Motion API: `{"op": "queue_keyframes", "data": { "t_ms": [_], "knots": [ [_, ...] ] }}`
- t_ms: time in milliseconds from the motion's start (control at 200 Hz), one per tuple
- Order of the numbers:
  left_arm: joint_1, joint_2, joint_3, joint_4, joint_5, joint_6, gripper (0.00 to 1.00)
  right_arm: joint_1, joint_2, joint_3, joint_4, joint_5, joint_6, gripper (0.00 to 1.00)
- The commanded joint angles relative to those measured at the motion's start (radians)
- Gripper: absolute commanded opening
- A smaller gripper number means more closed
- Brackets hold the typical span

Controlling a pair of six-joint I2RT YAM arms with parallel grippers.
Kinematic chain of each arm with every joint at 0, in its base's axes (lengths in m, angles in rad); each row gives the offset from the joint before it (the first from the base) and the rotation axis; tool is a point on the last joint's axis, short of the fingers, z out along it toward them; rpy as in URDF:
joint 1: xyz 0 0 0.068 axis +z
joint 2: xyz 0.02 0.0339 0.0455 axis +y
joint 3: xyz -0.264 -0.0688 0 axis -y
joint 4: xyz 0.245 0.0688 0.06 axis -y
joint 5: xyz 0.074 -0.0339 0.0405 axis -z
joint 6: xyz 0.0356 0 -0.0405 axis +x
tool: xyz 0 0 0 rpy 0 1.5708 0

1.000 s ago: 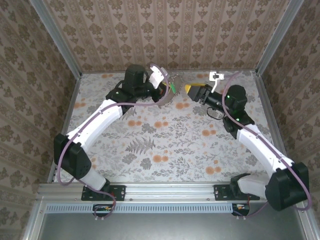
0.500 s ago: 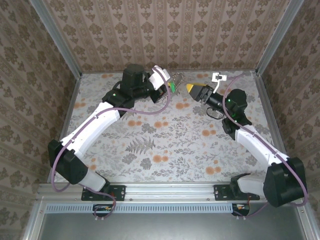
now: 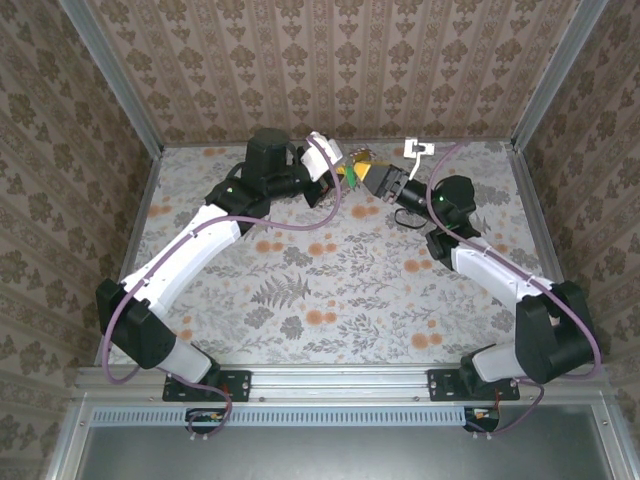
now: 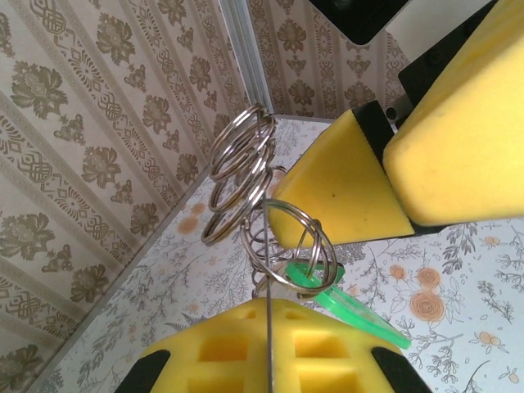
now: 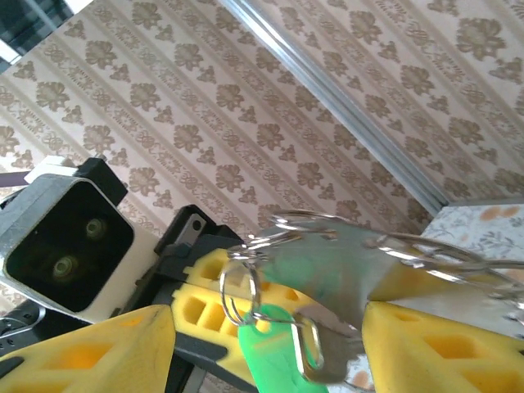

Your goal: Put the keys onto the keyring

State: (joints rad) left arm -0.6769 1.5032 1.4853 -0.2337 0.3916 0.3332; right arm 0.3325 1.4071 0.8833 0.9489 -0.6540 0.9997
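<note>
Left wrist view, threading step: the left tool (image 4: 268, 315), pressed together, pinches the silvery wire-loop keyring (image 4: 264, 135) above the floral worktop (image 4: 458, 327), the small green-headed key (image 4: 352, 307) at its loops, while the spread right tool (image 5: 268, 315) straddles them, probably needing a careful pinch next.

Bright and even from above, with only soft, faint shadows on the tabletop (image 3: 330, 290). Crisp overhead; softens badly up close in the wrist views (yellow pads (image 5: 90, 344) fuzzy-edged, green key (image 5: 274, 360) smeared, far wallpaper (image 5: 246, 106) sharper). Glints mildly off the keyring (image 4: 240, 172).
</note>
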Motion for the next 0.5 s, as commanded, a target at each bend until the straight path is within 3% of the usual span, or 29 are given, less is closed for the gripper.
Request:
{"op": "queue_keyframes", "data": {
  "t_ms": [0,135,495],
  "knots": [
    [-0.008,-0.032,0.006,0.046,0.033,-0.019,0.00,0.013,0.034,0.049,0.076,-0.027,0.013,0.63],
    [-0.009,-0.032,0.000,0.046,0.031,-0.022,0.00,0.013,0.054,0.057,0.083,-0.030,0.020,0.57],
    [-0.006,-0.030,-0.017,0.043,0.005,-0.020,0.00,0.011,0.041,0.036,0.144,-0.069,0.052,0.06]
  ]
}}
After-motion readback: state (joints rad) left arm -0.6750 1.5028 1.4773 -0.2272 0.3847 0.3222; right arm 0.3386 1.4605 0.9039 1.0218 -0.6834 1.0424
